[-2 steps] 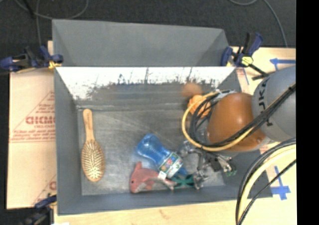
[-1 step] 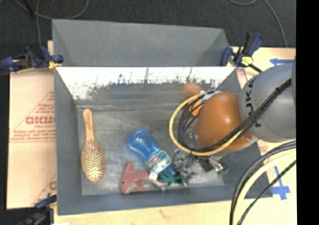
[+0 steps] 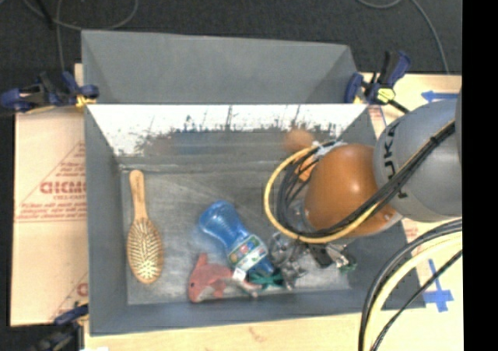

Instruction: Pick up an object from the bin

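Grey metal bin (image 3: 105,186), steep walls, floor mostly bare across the far half and the middle.

Arm (image 3: 424,163) enters from the right and reaches low into the bin's near-right part. Its orange cover (image 3: 346,182) and a loop of cables (image 3: 272,201) hide much of the floor beneath.

Contents:
- Wooden hairbrush (image 3: 145,244) lies flat along the left wall, handle to the far side, bristles up. It is well apart from everything else.
- Blue plastic bottle (image 3: 226,233) lies on its side near the centre of the near half, labelled end pointing toward the arm.
- Red fish-shaped toy (image 3: 208,281) sits against the near wall, just beside the bottle.
- Green scrap (image 3: 268,278) is tucked between the toy and the bottle's labelled end.
- Small dark bit (image 3: 342,264) lies under the cover, kind not readable.

End effector (image 3: 289,257) is down at floor level, just beside the bottle's labelled end and the green scrap. I cannot tell whether it is apart or together, since cable and clutter mask it. I cannot see anything gripped.

Progress, as a judgement: the approach and descent look done. The end effector is at the small heap, with the bottle end or the green scrap the likeliest target. The grasp is unconfirmed and nothing is raised off the floor. Securing a hold, lifting and clearing the bin walls remain.
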`<state>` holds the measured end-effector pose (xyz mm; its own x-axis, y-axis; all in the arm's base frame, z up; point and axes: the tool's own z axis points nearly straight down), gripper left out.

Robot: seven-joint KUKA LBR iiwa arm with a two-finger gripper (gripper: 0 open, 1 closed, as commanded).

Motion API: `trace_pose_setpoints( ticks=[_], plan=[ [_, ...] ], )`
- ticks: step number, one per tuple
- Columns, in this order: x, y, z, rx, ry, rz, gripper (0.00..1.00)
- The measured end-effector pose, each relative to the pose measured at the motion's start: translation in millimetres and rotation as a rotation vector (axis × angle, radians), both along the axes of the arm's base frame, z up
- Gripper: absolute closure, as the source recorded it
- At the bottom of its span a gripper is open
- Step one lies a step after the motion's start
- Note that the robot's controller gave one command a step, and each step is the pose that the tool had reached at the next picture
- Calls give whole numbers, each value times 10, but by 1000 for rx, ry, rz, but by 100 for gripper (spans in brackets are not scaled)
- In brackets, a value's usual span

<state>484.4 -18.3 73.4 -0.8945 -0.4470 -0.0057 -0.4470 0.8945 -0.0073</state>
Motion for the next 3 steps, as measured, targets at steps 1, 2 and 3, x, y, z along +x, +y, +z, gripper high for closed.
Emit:
trace_pose_setpoints(
  ticks=[1, 2, 3],
  plan=[
    [9, 59, 114, 4, 6, -56, 100],
    [252, 259, 370, 4, 5, -104, 100],
    [306, 379, 426, 5, -3, -88, 100]
  ],
)
